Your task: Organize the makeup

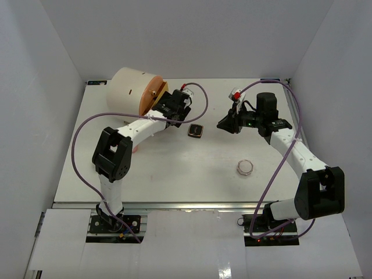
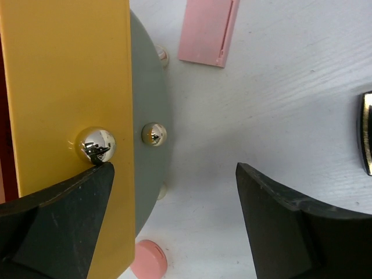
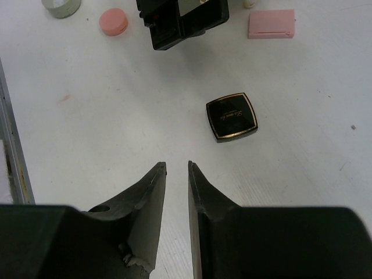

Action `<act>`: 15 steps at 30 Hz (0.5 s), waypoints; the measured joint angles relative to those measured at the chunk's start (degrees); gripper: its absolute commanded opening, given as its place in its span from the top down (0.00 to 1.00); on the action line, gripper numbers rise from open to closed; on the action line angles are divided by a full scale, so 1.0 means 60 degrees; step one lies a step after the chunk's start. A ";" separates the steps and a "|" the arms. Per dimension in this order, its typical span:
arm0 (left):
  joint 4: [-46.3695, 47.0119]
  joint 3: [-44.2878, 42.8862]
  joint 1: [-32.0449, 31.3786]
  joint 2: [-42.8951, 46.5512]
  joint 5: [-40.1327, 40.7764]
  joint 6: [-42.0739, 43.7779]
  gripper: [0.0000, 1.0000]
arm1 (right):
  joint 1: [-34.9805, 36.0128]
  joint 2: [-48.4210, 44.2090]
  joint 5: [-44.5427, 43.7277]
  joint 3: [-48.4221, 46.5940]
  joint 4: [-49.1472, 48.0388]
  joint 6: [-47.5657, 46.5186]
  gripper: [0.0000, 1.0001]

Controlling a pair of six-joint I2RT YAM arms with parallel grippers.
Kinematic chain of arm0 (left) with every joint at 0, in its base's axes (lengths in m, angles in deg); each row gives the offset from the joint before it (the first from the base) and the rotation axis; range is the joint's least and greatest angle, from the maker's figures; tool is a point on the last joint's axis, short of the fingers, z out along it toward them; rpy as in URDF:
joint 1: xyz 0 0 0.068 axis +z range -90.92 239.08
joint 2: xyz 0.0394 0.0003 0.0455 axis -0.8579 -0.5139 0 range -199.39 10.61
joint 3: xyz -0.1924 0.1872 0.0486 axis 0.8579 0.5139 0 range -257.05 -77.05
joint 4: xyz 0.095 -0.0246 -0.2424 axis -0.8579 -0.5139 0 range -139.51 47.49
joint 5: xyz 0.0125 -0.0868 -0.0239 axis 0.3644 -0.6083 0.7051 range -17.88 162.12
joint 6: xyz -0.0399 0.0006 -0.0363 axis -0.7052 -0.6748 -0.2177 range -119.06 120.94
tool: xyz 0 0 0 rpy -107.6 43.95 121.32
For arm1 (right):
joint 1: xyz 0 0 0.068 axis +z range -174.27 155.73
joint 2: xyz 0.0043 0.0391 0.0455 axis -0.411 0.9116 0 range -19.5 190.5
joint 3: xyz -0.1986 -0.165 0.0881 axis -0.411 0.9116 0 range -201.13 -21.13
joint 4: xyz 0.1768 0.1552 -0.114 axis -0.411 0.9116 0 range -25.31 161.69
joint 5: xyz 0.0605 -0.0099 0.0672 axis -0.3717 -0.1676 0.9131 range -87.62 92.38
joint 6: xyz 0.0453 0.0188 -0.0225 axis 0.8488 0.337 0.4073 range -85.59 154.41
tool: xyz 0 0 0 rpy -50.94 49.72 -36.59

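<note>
A black-gold square compact (image 1: 196,131) (image 3: 232,117) lies mid-table, between my two grippers. A clear round jar (image 1: 244,167) stands nearer the front, on the right. A pink rectangular pad (image 2: 207,32) (image 3: 271,24) and a pink round pad (image 2: 148,258) (image 3: 113,21) lie by the cylinder's foot. My left gripper (image 1: 173,116) (image 2: 174,174) is wide open with nothing in it. One of its fingers (image 2: 70,221) is right by a silver knob (image 2: 97,145) on the yellow drawer front (image 2: 70,75). My right gripper (image 1: 222,124) (image 3: 176,165) hovers short of the compact, its jaws a narrow slit apart and empty.
The large cream cylinder (image 1: 133,88) lies at the back left, its orange-yellow drawer fronts facing the left gripper. A second knob (image 2: 154,134) sits on its grey face. A pale round jar (image 3: 61,6) shows at the edge of the right wrist view. White walls enclose the table.
</note>
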 measured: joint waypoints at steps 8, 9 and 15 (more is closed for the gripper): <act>-0.0001 -0.0249 0.0426 -0.0065 0.0305 0.0020 0.02 | -0.0184 0.0000 0.0095 0.0000 -0.0004 0.0008 0.71; 0.0004 -0.0270 0.0465 -0.0065 0.0338 0.0023 0.02 | -0.0209 0.0000 0.0108 0.0000 -0.0004 0.0008 0.71; 0.0001 -0.0291 0.0649 -0.0059 0.0374 0.0000 0.04 | -0.0304 0.0000 0.0206 0.0002 -0.0013 0.0010 0.71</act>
